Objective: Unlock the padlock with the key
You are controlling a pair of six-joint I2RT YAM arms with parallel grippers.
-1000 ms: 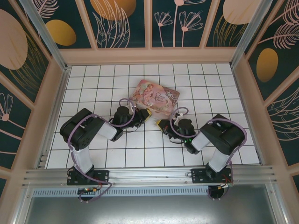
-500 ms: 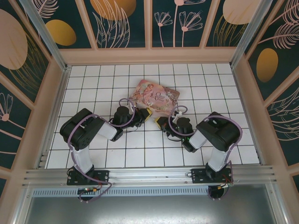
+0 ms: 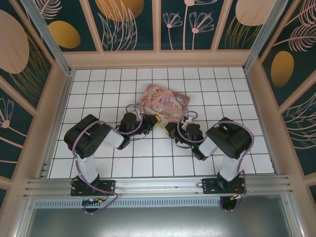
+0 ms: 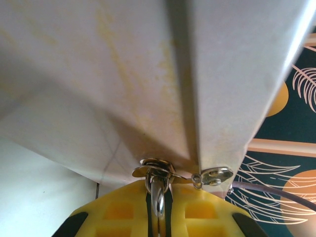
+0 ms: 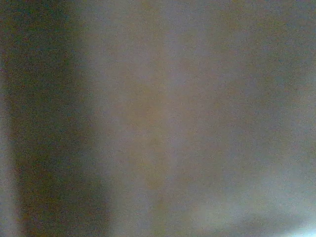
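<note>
Both the left arm (image 3: 91, 140) and the right arm (image 3: 229, 140) fold low over the desk (image 3: 94, 91), elbows raised, wrists turned inward to meet at the near edge of the pink box (image 3: 165, 102). The left jaws are pinched narrow on the silvery shackle of the padlock (image 4: 158, 197), which hangs from the box's clasp (image 4: 155, 170). The right jaws are closed tight; whether they hold anything I cannot tell.

The right gripper (image 3: 170, 129) is shifted slightly forward, brought nearer the pink tin (image 3: 165, 100); the right arm (image 3: 229, 140) is drawn inward behind it.
</note>
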